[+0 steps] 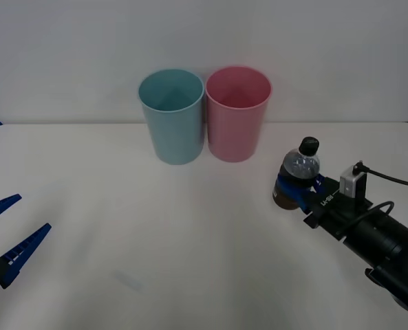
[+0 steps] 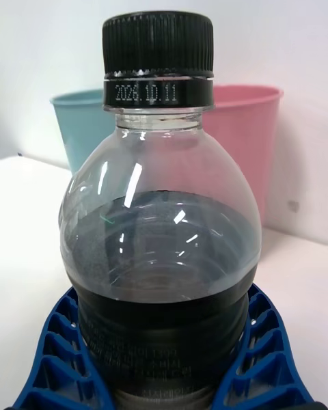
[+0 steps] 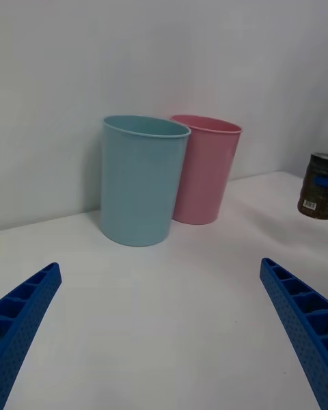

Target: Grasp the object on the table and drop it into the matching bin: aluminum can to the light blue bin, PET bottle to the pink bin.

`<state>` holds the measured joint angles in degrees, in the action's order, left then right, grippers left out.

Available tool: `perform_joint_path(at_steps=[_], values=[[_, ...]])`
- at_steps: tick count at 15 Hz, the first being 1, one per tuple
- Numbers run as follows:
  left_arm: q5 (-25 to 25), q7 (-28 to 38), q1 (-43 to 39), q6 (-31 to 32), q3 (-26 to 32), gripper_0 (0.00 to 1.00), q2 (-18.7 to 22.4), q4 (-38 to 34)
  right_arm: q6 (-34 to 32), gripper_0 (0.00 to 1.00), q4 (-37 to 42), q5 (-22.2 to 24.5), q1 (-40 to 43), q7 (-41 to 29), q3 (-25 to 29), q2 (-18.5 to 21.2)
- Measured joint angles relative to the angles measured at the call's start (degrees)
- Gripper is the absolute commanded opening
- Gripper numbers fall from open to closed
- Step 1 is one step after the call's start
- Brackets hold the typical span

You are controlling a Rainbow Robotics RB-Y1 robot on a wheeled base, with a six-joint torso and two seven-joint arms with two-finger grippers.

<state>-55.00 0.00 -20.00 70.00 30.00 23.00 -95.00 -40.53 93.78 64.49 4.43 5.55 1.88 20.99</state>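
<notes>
Brown-filled PET bottle (image 1: 298,177) between right end effector (image 1: 294,190) fingers

The white table (image 1: 121,240) bears the light blue bin (image 1: 172,117) and the pink bin (image 1: 237,115).

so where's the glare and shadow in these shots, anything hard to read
Right wrist view: white glints streak the bottle shoulder, yet the date printed under the cap stays readable, blue fingers at its sides. Front view: soft, even light, faint shadows under the light blue bin and pink bin. Left wrist view: bottle cut off at the edge.
</notes>
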Motion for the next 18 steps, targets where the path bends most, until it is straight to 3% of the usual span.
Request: perform_joint_path(at_steps=[9, 18], values=[[0.0, 0.0, 0.0, 0.0, 0.0, 1.0, 0.0, 0.0, 1.6, 0.0, 10.3, 0.0, -2.3, -16.3, 0.0, 5.5], [0.0, 0.0, 0.0, 0.0, 0.0, 1.0, 0.0, 0.0, 1.5, 0.0, 9.3, 0.2, -14.6, -30.6, -0.4, 12.8]])
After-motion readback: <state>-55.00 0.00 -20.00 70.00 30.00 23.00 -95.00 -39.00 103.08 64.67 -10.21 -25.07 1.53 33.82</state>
